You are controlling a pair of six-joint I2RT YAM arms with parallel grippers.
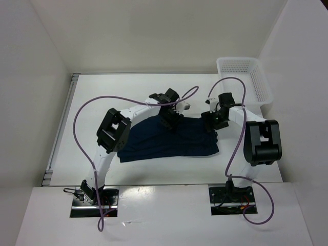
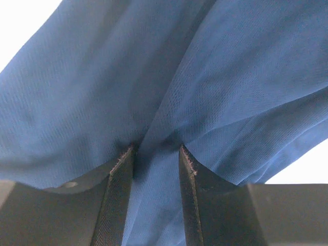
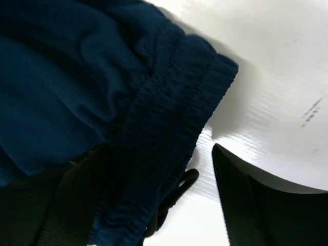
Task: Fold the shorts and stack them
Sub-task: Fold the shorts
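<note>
Left wrist view: shorts [image 2: 215,77] fill it, cut off every side; grip between the jaws unclear. Right wrist view: waistband [image 3: 169,113] covers one jaw; drawstring [image 3: 180,190] loop pokes out from beneath.

**A:** Any readable text, labels or numbers in any view?
**B:** None. Top view: basket [image 1: 241,77] and base plates [image 1: 95,201] carry nothing legible at this resolution.
**A:** Wrist cams?
**B:** Left: only shorts [image 2: 77,102] fabric, no readable tag or logo. Right: waistband [image 3: 169,102] is plain stitching, no print. Dark scuffs [image 3: 309,111] on the table [image 3: 266,61] are marks, not characters.
</note>
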